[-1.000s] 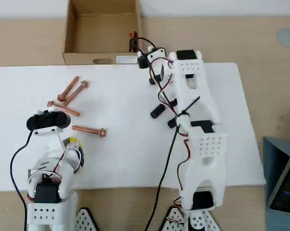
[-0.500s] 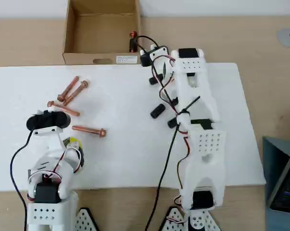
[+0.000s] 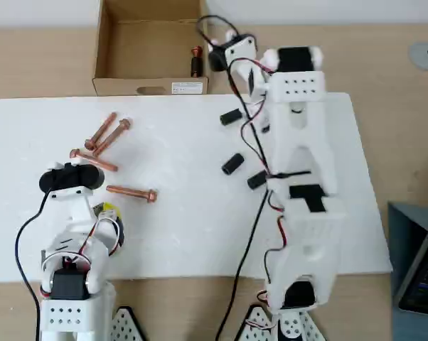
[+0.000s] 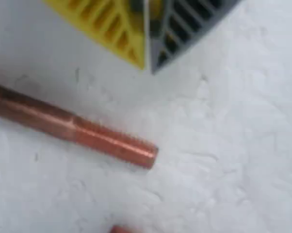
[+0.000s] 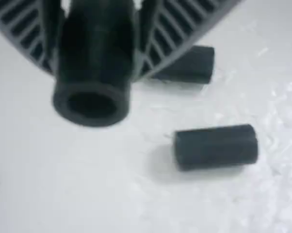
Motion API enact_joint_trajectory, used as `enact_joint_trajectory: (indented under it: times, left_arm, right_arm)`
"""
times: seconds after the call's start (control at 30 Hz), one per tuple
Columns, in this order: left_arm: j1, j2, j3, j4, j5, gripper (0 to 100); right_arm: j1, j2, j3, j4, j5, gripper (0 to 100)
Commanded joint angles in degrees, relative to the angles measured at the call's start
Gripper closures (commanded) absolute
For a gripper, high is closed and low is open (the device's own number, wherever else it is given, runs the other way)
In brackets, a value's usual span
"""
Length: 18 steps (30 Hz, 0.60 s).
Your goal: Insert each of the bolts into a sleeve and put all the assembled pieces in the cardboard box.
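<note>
Right pincer (image 5: pixel 95 39) clamps a black sleeve (image 5: pixel 91 99); left pincer (image 4: pixel 147 56) is closed on nothing.
One assembled piece (image 3: pixel 196 62) lies in the cardboard box (image 3: pixel 104 50) at the tabletop (image 3: pixel 384 67) far edge; four bolts (image 3: pixel 131 192) lie loose toward its left edge.

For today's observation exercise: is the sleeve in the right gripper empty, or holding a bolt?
Empty: the sleeve shows a dark hollow bore at its open end, no copper.

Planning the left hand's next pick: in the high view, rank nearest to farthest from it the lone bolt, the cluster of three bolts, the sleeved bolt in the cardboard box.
1. lone bolt, just beside the left hand.
2. cluster of three bolts, farther out.
3. sleeved bolt, inside the cardboard box.
</note>
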Motion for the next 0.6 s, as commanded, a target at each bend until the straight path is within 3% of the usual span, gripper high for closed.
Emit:
enact_joint_trajectory:
  times: [0.0, 0.23, 0.57]
  left_arm:
    - [-0.09, -0.31, -0.44, -0.44, -0.18, 99]
    - [-0.70, -0.22, -1.05, -0.35, -0.18, 100]
    - [-0.62, 5.49, -16.62, 3.78, -0.26, 100]
  right_arm:
    - [2.15, -12.88, 4.62, 1.41, 0.09, 98.8]
    - [5.23, -34.59, 28.00, 1.41, 0.09, 98.8]
    - [17.63, -63.16, 50.95, 0.53, 0.09, 98.8]
